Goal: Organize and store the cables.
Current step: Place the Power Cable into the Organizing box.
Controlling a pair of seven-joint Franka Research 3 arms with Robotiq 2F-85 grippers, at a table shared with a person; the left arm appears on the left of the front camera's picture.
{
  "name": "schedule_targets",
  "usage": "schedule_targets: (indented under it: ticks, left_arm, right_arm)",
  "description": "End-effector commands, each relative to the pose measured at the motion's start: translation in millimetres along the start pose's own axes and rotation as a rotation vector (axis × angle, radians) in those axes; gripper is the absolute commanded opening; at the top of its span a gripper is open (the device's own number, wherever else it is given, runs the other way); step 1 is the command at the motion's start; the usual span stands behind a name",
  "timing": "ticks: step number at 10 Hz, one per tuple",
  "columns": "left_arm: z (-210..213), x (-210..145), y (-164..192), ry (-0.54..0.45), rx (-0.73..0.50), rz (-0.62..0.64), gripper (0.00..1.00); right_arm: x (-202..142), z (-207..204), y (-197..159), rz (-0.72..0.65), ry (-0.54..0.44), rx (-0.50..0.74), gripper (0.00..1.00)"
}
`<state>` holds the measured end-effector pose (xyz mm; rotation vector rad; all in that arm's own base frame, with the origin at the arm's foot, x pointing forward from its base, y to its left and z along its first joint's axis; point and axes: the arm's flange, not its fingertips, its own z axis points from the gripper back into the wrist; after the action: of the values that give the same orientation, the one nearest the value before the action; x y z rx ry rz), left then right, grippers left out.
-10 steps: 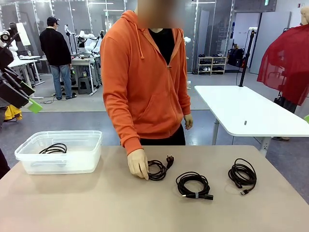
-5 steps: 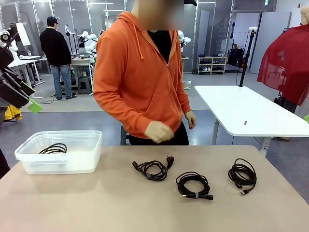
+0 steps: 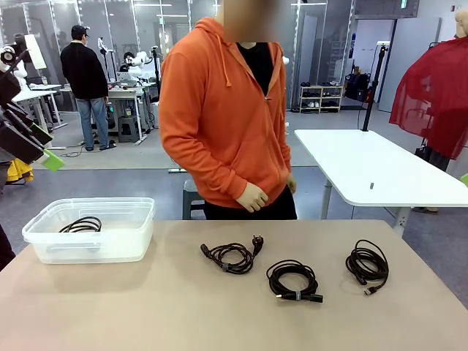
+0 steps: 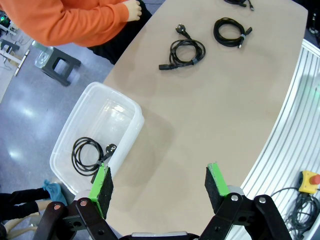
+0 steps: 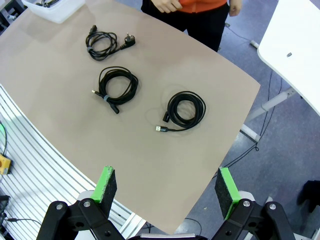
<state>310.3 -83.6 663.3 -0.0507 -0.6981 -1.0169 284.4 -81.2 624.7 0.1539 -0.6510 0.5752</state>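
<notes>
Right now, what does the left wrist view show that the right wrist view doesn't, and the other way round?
Left wrist view: the left gripper, open; the inside of the bin with one cable coiled there; a stool. Right wrist view: the right gripper, open; a white side table; the third cable in full. Both: the table, the plug cable, the tied cable, the person, and the bin, just a corner in the right wrist view.

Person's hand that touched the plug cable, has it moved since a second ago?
Yes. The hand lifted off the table, away from the plug cable, back to the person's waist.
</notes>
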Motion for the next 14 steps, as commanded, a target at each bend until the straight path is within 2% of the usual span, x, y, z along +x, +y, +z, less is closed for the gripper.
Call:
schedule_targets:
  ticks: [1,3,4,6,8,9,11,13,14]
  left_arm:
    - [0,1,0,0.007,0.005,0.013,0.93]
    - [0,0,0,0.000,0.000,0.000,0.93]
    - [-2,8,-1,0.045,0.008,-0.073,0.93]
    - [-9,35,-4,0.147,-0.040,-0.320,0.93]
    - [-37,59,-2,0.242,-0.149,-0.555,0.93]
    - [-60,68,-1,0.234,-0.204,-0.689,0.93]
    - [-79,77,-4,0.217,-0.244,-0.759,0.93]
    - [-69,76,-1,0.125,-0.225,-0.655,0.93]
    - [-91,77,-10,0.222,-0.252,-0.740,0.93]
  right_arm:
    - [-2,1,0,0.003,0.000,-0.001,1.00]
    - [-2,1,0,0.003,0.000,-0.001,1.00]
    - [-2,1,0,0.003,0.000,-0.001,1.00]
    - [-2,1,0,0.003,0.000,-0.001,1.00]
    - [-2,1,0,0.003,0.000,-0.001,1.00]
    - [-2,1,0,0.003,0.000,-0.001,1.00]
    - [-2,1,0,0.003,0.000,-0.001,1.00]
    - [-2,1,0,0.003,0.000,-0.001,1.00]
    - [-2,1,0,0.003,0.000,-0.001,1.00]
